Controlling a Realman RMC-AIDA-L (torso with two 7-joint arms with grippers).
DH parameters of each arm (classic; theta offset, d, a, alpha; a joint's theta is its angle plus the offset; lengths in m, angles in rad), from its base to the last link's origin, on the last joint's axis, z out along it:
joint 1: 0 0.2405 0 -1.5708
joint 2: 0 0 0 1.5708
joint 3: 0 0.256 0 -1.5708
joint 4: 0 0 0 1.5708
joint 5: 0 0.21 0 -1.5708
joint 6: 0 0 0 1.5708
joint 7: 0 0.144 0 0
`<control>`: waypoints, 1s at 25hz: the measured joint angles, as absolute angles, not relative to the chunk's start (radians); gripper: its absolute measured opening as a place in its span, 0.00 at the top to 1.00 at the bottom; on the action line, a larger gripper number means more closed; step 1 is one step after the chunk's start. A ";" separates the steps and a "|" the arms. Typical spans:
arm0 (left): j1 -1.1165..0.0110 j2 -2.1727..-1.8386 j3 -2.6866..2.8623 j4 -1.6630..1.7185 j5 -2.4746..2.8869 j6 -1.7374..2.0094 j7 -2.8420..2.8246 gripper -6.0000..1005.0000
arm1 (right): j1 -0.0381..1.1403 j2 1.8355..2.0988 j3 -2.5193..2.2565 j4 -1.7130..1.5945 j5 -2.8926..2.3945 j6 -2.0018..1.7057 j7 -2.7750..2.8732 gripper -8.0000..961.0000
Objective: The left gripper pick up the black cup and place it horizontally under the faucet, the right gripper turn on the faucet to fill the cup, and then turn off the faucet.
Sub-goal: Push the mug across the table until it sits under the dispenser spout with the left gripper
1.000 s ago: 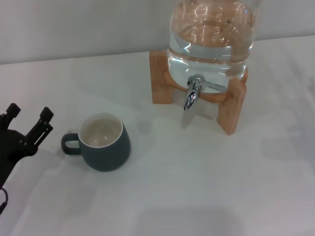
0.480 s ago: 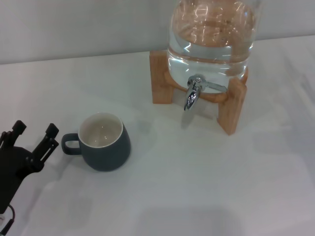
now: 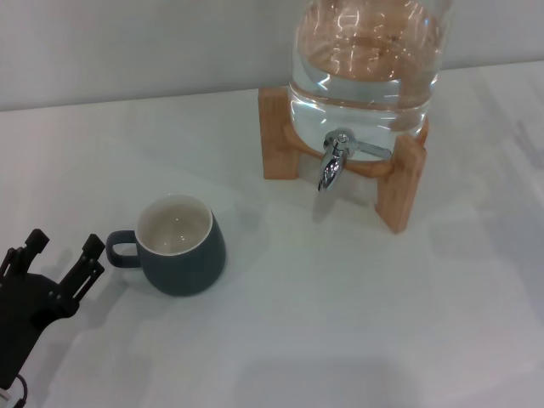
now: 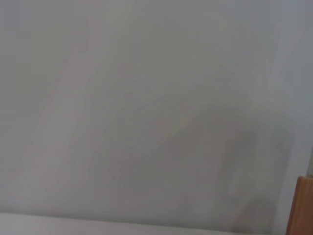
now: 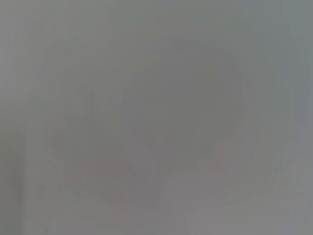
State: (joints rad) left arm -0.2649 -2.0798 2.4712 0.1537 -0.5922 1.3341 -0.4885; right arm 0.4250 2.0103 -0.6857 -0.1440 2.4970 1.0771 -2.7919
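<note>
In the head view the black cup (image 3: 180, 246) stands upright on the white table, cream inside showing, its loop handle (image 3: 119, 249) pointing left. My left gripper (image 3: 64, 250) is at the lower left, open, its two fingertips just left of the handle and apart from it. The faucet (image 3: 333, 160), chrome with its spout pointing down, sits on the glass water jar (image 3: 365, 64) at the back right, well away from the cup. The right gripper is out of view. Both wrist views show blank pale surface, the left one also a sliver of the wooden stand.
The jar rests on a wooden stand (image 3: 399, 183) whose front leg reaches toward the table's middle; a sliver of wood (image 4: 302, 205) shows in the left wrist view. The white table (image 3: 340, 323) spreads between cup and stand.
My left gripper has moved down and to the right, closing in on the cup's handle. The cup, jar and faucet have stayed put.
</note>
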 joint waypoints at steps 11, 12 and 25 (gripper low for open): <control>-0.261 -2.082 2.475 0.154 -0.592 1.263 -0.492 0.12 | 0.427 2.013 -0.688 -0.143 2.495 1.081 -2.790 0.12; -0.263 -2.082 2.475 0.157 -0.592 1.259 -0.493 0.12 | 0.427 2.013 -0.688 -0.143 2.495 1.082 -2.790 0.12; -0.293 -2.082 2.495 0.156 -0.592 1.198 -0.485 0.13 | 0.444 2.013 -0.690 -0.143 2.493 1.095 -2.789 0.12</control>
